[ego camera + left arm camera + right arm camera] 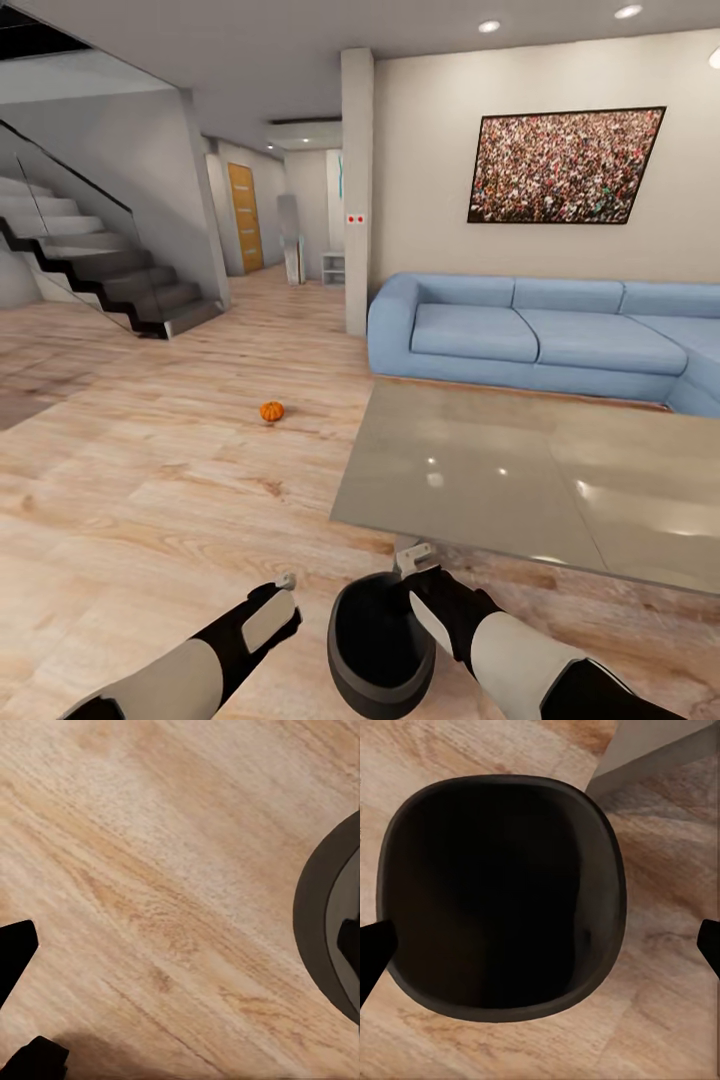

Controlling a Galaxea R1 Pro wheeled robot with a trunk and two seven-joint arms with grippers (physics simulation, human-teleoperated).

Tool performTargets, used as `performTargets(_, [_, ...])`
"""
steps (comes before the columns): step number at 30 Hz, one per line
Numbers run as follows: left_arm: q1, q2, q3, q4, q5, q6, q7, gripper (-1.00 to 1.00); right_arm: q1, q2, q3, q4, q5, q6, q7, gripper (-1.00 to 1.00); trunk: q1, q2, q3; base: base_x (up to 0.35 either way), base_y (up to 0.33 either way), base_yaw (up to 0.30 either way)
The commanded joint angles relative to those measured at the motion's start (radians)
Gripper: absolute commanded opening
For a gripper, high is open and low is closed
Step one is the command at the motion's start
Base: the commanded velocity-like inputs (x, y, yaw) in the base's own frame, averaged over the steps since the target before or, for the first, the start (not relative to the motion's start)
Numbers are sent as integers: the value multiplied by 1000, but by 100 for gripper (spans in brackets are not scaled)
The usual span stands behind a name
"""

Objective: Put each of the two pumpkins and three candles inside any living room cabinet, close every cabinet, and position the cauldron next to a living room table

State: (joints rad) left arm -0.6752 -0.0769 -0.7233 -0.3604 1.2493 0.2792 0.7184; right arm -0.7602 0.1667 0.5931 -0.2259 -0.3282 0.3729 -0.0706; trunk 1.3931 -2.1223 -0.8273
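One small orange pumpkin (272, 411) lies on the wood floor, well ahead of me and left of the table. The black cauldron (380, 650) stands on the floor just below me, by the near left corner of the low grey table (520, 480). My right gripper (415, 558) hangs open over the cauldron (499, 896), its fingertips (371, 952) spread narrower than the rim. My left gripper (287, 582) is open above bare floor, just left of the cauldron (315, 930). The candles and the cabinet are out of view.
A blue corner sofa (540, 340) stands behind the table, under a framed picture (565, 165). A staircase (90, 260) rises at the far left. A hallway with an orange door (245, 215) opens beyond a white pillar (357, 190). Wood floor (150, 480) spreads to the left.
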Motion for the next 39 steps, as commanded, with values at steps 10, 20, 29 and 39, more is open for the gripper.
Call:
performTargets(10, [2, -4, 1, 159, -3, -5, -94, 100, 15, -1, 1, 37, 0, -4, -1, 100, -38, 70, 31, 0, 0, 0])
performTargets(20, [20, -7, 1, 250, -4, -8, -164, 100, 51, -6, 2, 170, 1, -88, 0, 100, -77, 140, 63, 0, 0, 0])
performTargets(29, [36, -9, 0, 263, -5, -27, -172, 100, 88, -10, 2, 177, 1, -101, -1, 100, -111, 203, 91, 0, 0, 0])
performTargets(39, [59, -12, -1, 264, -5, -48, -172, 100, 133, -22, 2, 200, 6, -153, -2, 100, -150, 273, 122, 0, 0, 0])
